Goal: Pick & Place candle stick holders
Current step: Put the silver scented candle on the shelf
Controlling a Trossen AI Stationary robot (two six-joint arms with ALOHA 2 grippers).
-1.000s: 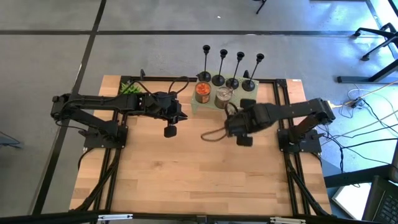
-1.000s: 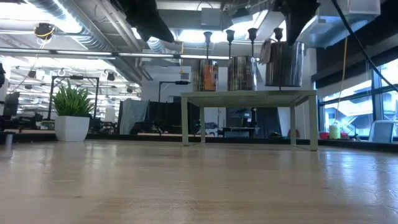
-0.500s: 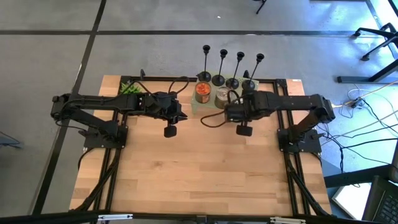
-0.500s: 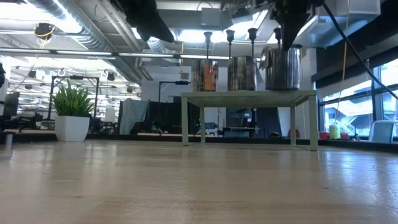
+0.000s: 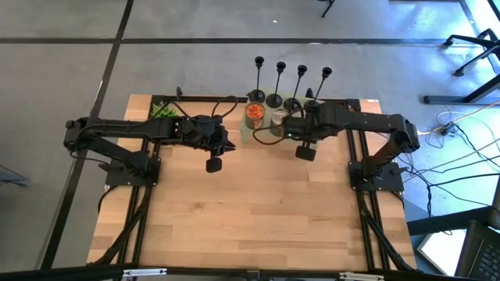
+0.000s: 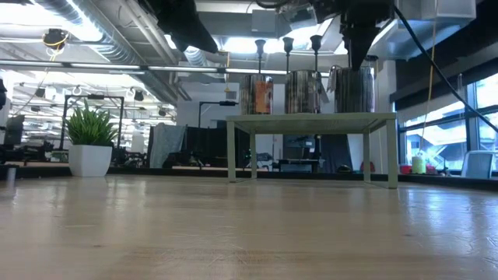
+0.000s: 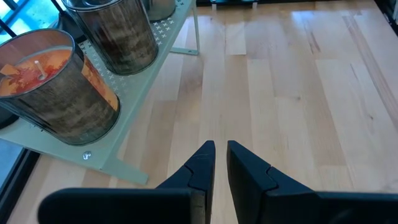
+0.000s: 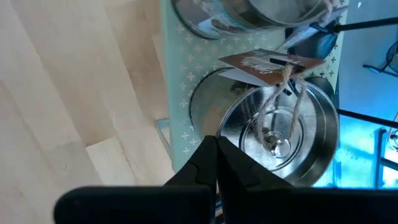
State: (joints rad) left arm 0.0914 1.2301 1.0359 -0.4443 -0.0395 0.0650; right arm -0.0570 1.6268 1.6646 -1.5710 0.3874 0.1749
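Observation:
Four slim black candle stick holders stand on their round bases in a row at the table's far edge, on the back of a small pale green shelf. Their cups show in the low view. No gripper touches them. On the shelf stand an orange candle jar and a dark jar. My right gripper is shut on a silver tin at the shelf's right end. My left gripper hangs shut and empty in front of the shelf's left end, near the orange jar. My right gripper pinches the silver tin's wall at its rim, one finger seemingly inside the open tin and one outside. The fingers come from above, pointing down. The tin hangs upright at the shelf top. Whether its bottom rests there, I cannot tell.
A brown paper tag hangs on string at the tin. A green plant stands at the table's far left. A cable loop hangs by the right arm. Bare wood fills the near half of the table.
My right gripper has gone toward the table's far edge, carrying the silver tin to the shelf's right end. The tin stays upright and at about the same height, level with the two jars.

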